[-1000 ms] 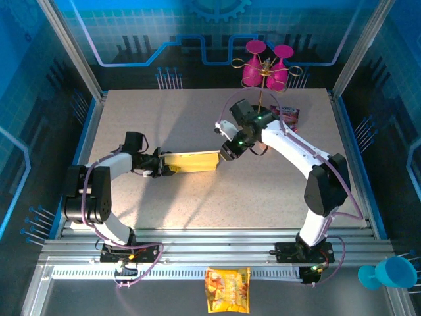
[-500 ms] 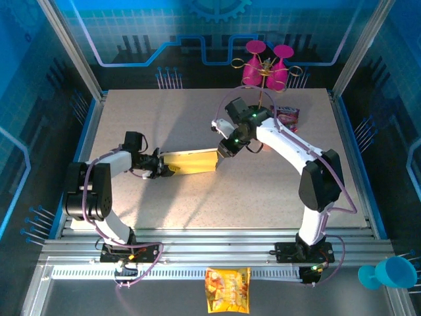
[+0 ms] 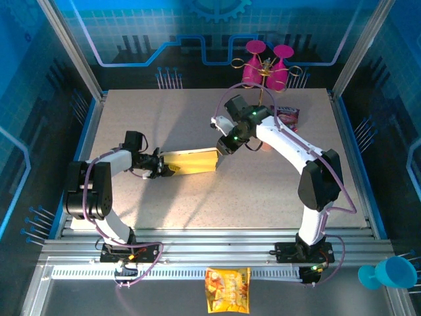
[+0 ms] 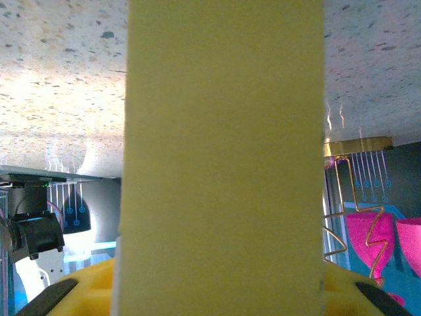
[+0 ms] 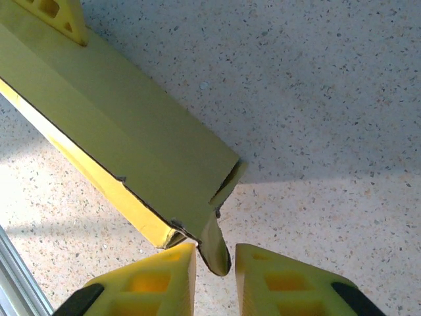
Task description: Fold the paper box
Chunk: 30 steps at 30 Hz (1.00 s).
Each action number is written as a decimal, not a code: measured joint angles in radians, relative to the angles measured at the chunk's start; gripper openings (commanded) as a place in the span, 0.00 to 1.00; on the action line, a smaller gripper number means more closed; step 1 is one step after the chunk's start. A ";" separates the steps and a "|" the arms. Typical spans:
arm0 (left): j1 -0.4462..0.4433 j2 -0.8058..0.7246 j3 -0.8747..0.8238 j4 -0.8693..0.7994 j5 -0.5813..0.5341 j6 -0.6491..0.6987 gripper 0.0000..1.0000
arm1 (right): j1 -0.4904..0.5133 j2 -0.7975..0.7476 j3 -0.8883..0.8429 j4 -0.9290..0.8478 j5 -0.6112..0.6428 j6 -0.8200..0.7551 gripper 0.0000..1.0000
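Top external: left tool (image 3: pixel 167 168) clamps paper box (image 3: pixel 193 161); right tool (image 3: pixel 222 152) has narrowed onto its end flap (image 5: pixel 218 251).

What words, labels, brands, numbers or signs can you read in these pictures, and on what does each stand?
No text can be read here.
On the snack bag: print too blurred to read.
On the packet near the far edge: print too small to read.
On the box: plain yellow, no print seen.
On the back wall: a gear outline and circuit lines, no words.
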 measured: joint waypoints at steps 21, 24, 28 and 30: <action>0.000 0.002 0.006 -0.010 0.000 -0.015 0.00 | 0.002 0.014 0.016 -0.007 -0.018 0.077 0.01; 0.000 0.002 0.006 -0.010 0.000 -0.020 0.00 | 0.006 0.014 0.016 -0.006 -0.017 0.106 0.00; 0.000 0.002 0.006 -0.010 -0.001 -0.027 0.00 | 0.011 0.014 0.016 -0.004 -0.002 0.161 0.00; 0.000 0.002 0.006 -0.008 -0.001 -0.034 0.00 | 0.015 0.013 0.015 -0.002 0.005 0.200 0.00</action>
